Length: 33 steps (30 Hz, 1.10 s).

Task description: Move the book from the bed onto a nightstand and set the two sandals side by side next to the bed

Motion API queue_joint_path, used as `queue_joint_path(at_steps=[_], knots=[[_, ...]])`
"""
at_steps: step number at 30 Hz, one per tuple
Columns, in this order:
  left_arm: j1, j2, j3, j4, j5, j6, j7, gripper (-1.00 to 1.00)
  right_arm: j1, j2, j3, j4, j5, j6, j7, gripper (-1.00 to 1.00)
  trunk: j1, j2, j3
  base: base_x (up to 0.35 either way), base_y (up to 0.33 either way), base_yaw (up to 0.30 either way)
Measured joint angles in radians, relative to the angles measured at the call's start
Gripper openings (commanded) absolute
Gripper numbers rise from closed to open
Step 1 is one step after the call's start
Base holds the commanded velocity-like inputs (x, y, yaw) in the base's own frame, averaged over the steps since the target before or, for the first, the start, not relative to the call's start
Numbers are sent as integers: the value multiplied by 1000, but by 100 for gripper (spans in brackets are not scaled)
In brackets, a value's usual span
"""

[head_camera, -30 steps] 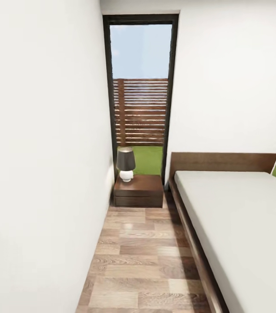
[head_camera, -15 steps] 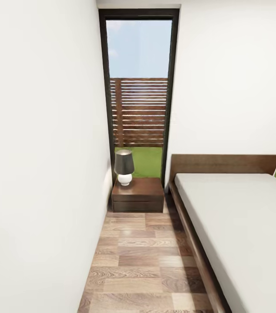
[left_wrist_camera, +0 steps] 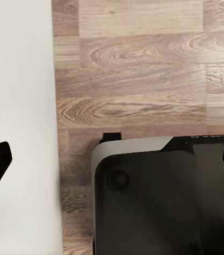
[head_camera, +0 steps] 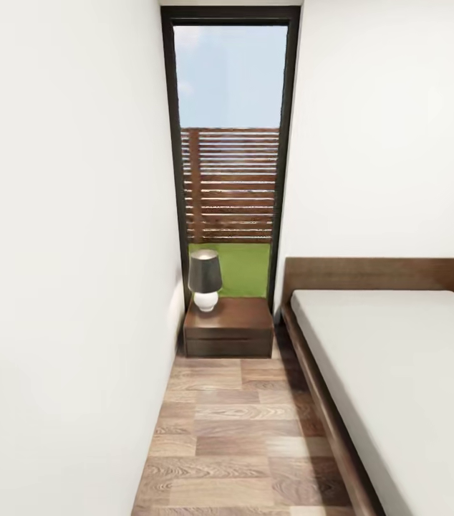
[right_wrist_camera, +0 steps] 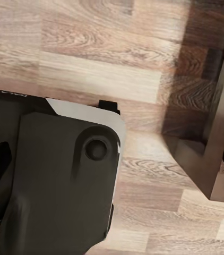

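The bed (head_camera: 399,373) runs along the right of the head view, with a plain white mattress, a dark wooden frame and a low headboard (head_camera: 377,274). The part of the mattress I can see is bare. The book and the sandals are out of view. A dark nightstand (head_camera: 228,326) stands at the far end of the aisle, beside the headboard. My left gripper (left_wrist_camera: 112,159) hangs open over the floor with nothing in it. My right gripper (right_wrist_camera: 112,156) is open too, close to the bed's dark frame (right_wrist_camera: 218,149).
A white wall (head_camera: 62,287) closes the left side, leaving a narrow strip of wood-plank floor (head_camera: 241,437) between it and the bed. A dark-shaded lamp (head_camera: 204,279) stands on the nightstand's left part, in front of a tall window (head_camera: 230,143). My dark base (left_wrist_camera: 165,196) lies under both grippers.
The whole head picture has shifted a little, so the camera moved. The nightstand and headboard sit slightly lower in view. Nothing in the room has moved.
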Motion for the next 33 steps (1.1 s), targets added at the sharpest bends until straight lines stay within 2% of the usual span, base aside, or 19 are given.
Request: queue_joint_path(at_steps=[10, 18, 33], knots=[[0, 0, 0, 0, 0, 0, 0, 100, 0, 0, 0, 0, 0, 0, 0, 100, 0, 0, 0, 241, 4, -100], [0, 0, 0, 0, 0, 0, 0, 100, 0, -1, 0, 1, -1, 0, 0, 100, 0, 0, 1, 207, 1, -193], [0, 0, 0, 0, 0, 0, 0, 100, 0, -2, 0, 1, -1, 0, 2, 100, 0, 0, 7, 43, 0, -242]])
